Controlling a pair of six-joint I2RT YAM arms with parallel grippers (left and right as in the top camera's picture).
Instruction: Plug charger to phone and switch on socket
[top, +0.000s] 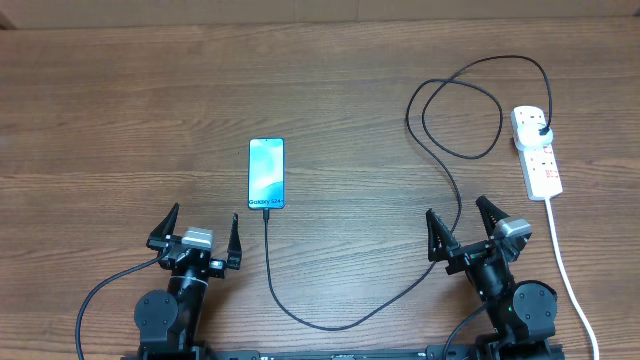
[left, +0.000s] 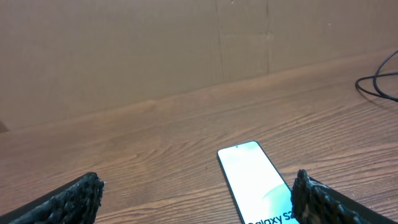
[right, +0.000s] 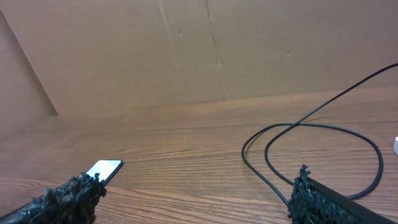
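Right now the phone (top: 266, 174) lies flat with its screen lit on the wooden surface (top: 100, 120), just ahead of my left arm (top: 172, 305), and from overhead the charger (top: 267, 245) tip appears to meet its near short edge. From there the black cable sweeps right, loops, and ends at its plug in the far outlet of the socket (top: 545, 175), beyond my right arm (top: 520, 300). Both sets of jaws are spread wide, holding nothing.
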